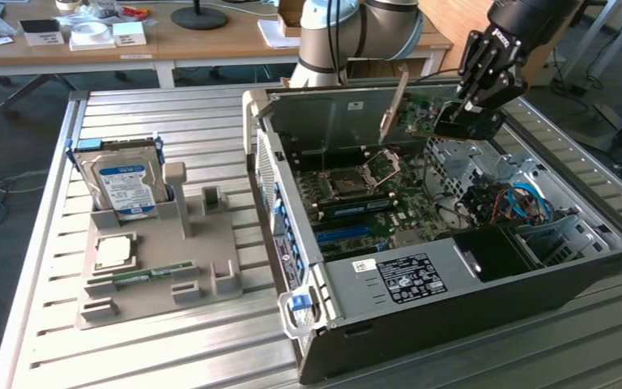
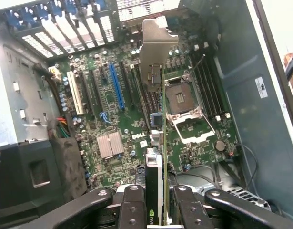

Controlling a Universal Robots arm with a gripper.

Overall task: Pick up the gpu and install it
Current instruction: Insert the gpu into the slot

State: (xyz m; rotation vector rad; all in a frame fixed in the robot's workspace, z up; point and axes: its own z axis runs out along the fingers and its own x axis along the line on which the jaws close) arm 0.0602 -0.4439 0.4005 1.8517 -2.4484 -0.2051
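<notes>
Fingers (image 2: 132, 210) of the gripper (image 2: 155, 212) pinch the gpu (image 2: 153, 62) by its edge, card upright above the motherboard (image 2: 113, 143) at the far end of the open case (image 1: 452, 300). Risk: edge looks off the blue slot (image 2: 116, 86); lowering skewed could hit the CPU socket (image 2: 182, 98) or jam the card.

UR arm (image 1: 333, 36): silver-grey tube, rounded joints, blk cable alongside. Gripper (image 1: 453, 121): matte blk linkage fingers (image 2: 132, 210), round pivot screws, sm white lettering.
</notes>
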